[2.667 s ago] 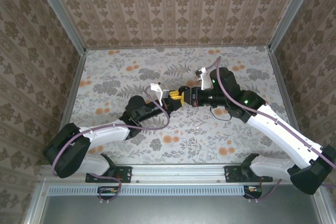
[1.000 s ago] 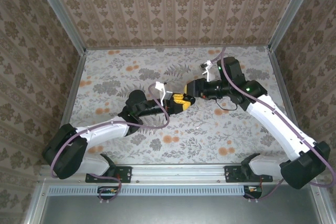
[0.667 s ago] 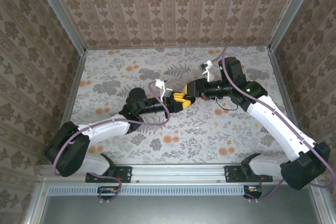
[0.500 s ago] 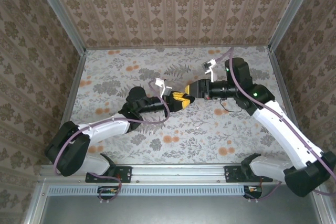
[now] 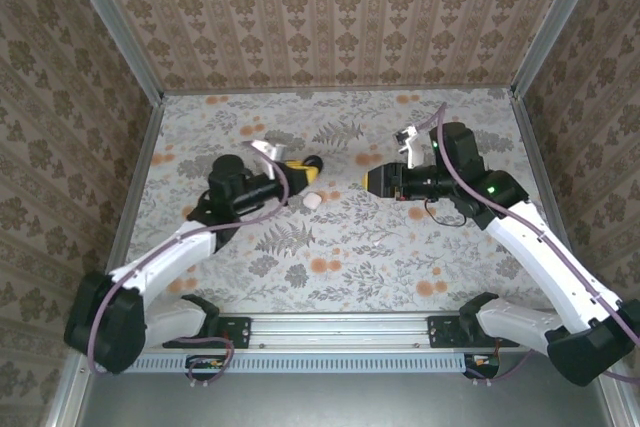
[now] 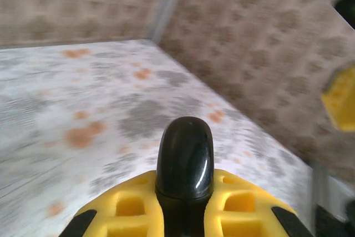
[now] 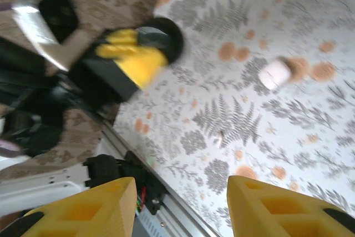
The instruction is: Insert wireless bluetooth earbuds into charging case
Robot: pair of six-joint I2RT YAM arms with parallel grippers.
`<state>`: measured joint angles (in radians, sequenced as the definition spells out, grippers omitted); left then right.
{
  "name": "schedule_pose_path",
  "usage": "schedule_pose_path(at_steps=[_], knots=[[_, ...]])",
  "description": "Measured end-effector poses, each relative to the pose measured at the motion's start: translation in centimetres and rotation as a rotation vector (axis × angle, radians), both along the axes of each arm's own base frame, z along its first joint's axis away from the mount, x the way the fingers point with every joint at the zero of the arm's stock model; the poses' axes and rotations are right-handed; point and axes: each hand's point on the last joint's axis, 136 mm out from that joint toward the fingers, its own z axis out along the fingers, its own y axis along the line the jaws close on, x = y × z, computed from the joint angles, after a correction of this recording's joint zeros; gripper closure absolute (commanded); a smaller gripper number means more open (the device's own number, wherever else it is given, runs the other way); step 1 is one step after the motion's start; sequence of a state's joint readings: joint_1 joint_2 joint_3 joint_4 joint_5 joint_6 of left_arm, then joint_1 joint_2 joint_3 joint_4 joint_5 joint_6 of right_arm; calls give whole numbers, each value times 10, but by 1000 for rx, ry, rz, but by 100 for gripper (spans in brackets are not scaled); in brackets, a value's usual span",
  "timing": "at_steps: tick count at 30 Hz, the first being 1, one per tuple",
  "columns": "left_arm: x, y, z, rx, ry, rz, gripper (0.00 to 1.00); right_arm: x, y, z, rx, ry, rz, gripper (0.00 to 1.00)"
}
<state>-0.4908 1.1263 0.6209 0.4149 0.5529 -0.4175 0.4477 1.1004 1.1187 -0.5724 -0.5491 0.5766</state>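
Note:
A small white object lies on the floral table between the two arms, also seen as a small pale block (image 7: 275, 74) in the right wrist view. My left gripper (image 5: 298, 166) is shut on the glossy black charging case (image 6: 184, 154), which sticks out past the yellow fingers (image 6: 130, 206). From the right wrist, that same case (image 7: 166, 36) shows at the tip of the left gripper (image 7: 133, 59). My right gripper (image 5: 374, 179) hangs above the table to the right of the white object, open and holding nothing (image 7: 180, 192).
The floral table (image 5: 340, 247) is walled by patterned panels on three sides. An aluminium rail (image 5: 340, 327) with both arm bases runs along the near edge. A thin black cable (image 5: 432, 209) loops under the right wrist.
The two grippers, which met at mid-table, have pulled apart: the left swung back left with the black case, the right drew right. The small white object now lies on the table between them.

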Motion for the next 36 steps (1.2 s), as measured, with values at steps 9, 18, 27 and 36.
schedule_pose_path(at_steps=[9,18,27,36], knots=[[40,161,-109,104,420,557,89,8,-3,-82,-131,198,-67,52],[25,193,-195,105,743,647,86,5,22,-141,-317,289,-25,50],[33,186,-211,131,821,574,62,23,67,-166,-512,222,106,45],[33,192,-185,195,759,586,38,67,91,-167,-618,126,178,40]])
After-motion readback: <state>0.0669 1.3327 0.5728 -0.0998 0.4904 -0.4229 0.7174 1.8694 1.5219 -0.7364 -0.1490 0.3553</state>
